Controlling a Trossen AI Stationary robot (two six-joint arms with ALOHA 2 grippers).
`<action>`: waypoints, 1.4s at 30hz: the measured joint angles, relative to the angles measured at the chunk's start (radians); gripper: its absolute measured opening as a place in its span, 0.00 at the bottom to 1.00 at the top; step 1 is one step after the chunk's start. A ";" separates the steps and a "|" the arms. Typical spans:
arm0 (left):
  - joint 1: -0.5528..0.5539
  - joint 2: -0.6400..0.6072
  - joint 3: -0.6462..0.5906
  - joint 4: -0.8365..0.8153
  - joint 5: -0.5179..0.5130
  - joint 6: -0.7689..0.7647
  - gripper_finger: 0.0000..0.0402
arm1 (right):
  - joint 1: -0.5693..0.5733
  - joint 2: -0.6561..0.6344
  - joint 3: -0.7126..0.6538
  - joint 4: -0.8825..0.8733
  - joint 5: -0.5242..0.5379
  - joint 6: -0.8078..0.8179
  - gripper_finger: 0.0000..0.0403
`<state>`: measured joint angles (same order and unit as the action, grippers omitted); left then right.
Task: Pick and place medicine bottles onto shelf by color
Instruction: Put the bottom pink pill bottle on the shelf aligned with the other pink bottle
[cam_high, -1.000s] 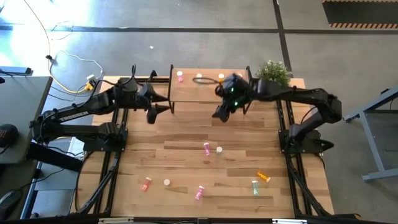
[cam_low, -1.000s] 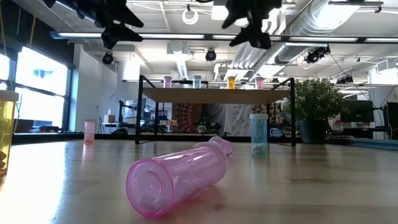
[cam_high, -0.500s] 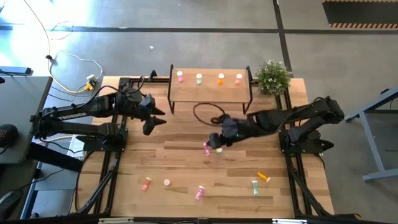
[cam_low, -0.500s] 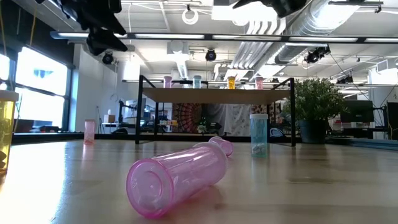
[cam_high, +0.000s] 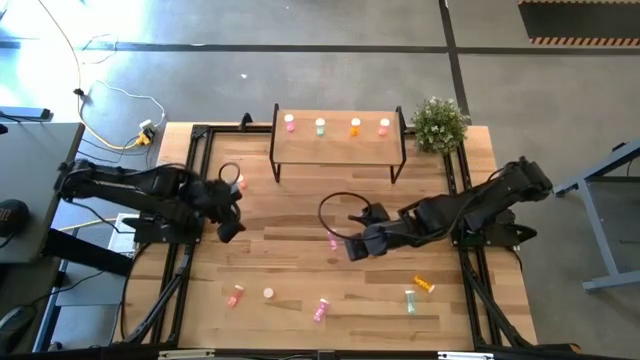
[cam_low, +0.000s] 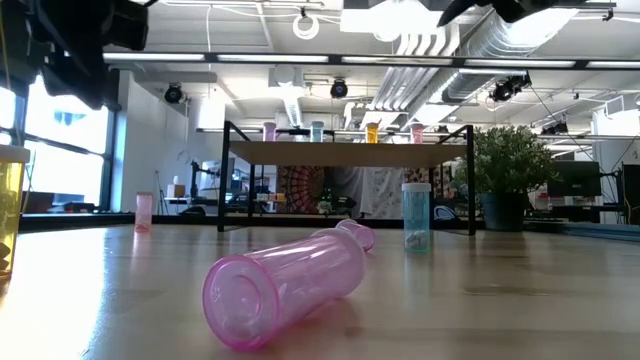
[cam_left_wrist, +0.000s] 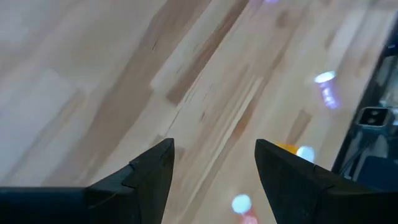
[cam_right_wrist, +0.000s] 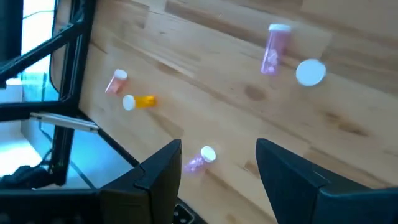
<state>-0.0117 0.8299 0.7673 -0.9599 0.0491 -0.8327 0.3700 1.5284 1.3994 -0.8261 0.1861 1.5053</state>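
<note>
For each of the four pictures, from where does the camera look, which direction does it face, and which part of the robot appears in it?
High view: above, facing straight down on the table; both arms show, shelf at the far edge.
Low view: at tabletop height, facing the shelf past a lying pink bottle; arm parts at the top.
Left wrist view: on the left arm, facing the wooden table with bottles at the right; left gripper with open jaws.
Right wrist view: on the right arm, facing scattered bottles; right gripper open.
High and low views share the four bottles on the shelf.
</note>
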 joint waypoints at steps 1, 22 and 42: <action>-0.032 0.000 0.000 -0.001 -0.017 -0.038 0.53 | -0.004 -0.004 0.000 -0.011 0.000 -0.025 0.49; -0.629 0.205 -0.001 0.045 -0.192 -0.773 0.53 | -0.099 -0.118 0.000 -0.114 -0.084 -0.381 0.49; -0.822 0.591 -0.001 0.338 -0.191 -1.165 0.53 | -0.176 -0.118 0.000 -0.172 -0.136 -0.544 0.49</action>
<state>-0.8333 1.4209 0.7666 -0.6219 -0.1417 -1.9976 0.1941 1.4109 1.3994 -0.9983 0.0500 0.9611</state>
